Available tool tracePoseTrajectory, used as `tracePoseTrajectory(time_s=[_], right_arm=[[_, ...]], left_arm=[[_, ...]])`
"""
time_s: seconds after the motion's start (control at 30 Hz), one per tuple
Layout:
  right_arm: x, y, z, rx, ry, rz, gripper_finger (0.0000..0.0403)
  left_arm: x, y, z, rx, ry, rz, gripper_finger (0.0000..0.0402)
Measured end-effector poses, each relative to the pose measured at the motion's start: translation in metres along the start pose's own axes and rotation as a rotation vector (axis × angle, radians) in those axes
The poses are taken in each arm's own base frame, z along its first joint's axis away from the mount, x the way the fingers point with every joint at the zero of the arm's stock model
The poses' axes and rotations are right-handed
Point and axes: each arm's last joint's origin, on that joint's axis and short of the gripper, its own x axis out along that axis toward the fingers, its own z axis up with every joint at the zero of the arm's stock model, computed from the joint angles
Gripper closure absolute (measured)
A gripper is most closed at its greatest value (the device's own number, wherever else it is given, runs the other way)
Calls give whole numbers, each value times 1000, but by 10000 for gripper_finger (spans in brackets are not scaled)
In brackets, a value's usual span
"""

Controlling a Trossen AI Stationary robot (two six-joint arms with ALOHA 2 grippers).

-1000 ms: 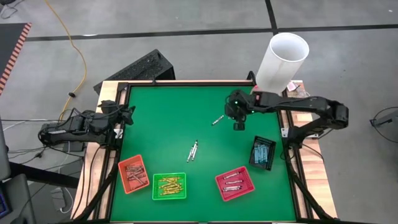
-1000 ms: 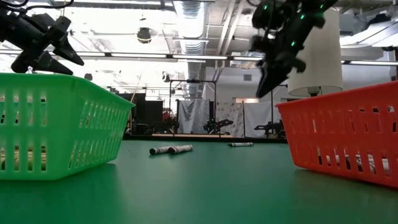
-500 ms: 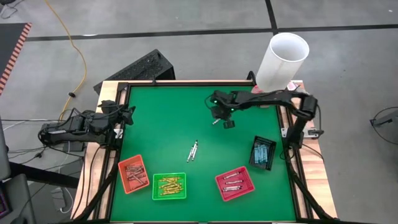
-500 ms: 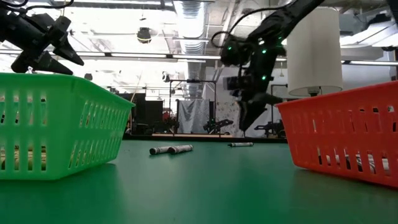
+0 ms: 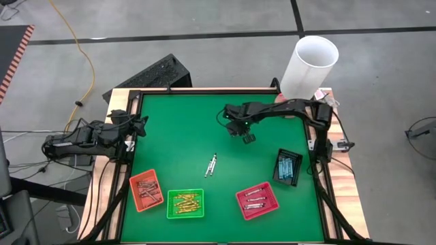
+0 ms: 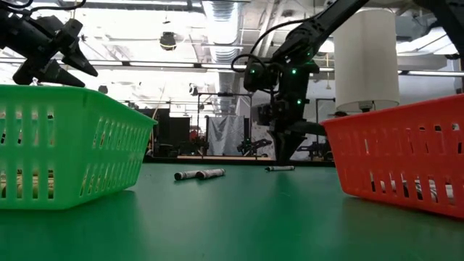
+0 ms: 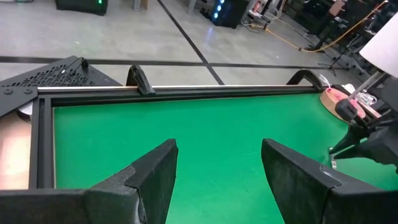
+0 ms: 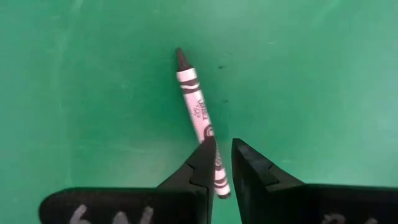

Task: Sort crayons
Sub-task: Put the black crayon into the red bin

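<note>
A silvery grey crayon (image 8: 198, 112) with a dark tip lies flat on the green table; it also shows in the low view (image 6: 280, 168). My right gripper (image 8: 224, 148) hangs just over its blunt end, fingers pointing down with a narrow gap between them; it stands at the table's far middle (image 5: 246, 138). The crayon runs under one fingertip, and its end shows in the gap. Two more grey crayons (image 5: 212, 165) lie side by side at the table's middle. My left gripper (image 7: 217, 171) is open and empty, raised over the table's far left corner (image 5: 139, 125). My right gripper comes at the lone crayon's blunt end (image 8: 217, 180) from above, its fingers pointing down. One fingertip (image 8: 205, 155) overlaps the crayon in the wrist view. Whether it touches the crayon, I cannot tell. The crayon lies flat on the table.
Along the near side stand an orange tray (image 5: 146, 190), a green tray (image 5: 185, 203) and a red tray (image 5: 257, 199), with a black tray (image 5: 287, 167) at the right; all hold crayons. A tall white cylinder (image 5: 310, 66) stands at the far right corner.
My right gripper has gone toward the table's left edge and down, from beside the lone grey crayon to just over it. The crayon has stayed where it was.
</note>
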Motion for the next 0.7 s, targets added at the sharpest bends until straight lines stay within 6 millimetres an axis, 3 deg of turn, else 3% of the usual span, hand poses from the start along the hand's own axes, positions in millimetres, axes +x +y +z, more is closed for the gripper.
tracePoseTrajectory(time_s=[0.2,0.5,0.7], right_arm=[[2,2,1,-7,9,10,320],[-1,-1,6,-2,-7,3,246],[-5,-3,9,8,-49,27,235]], left_arm=[[0,0,0,0,0,0,178],[0,0,0,-1,-1,1,178],[0,0,0,0,-1,1,178]])
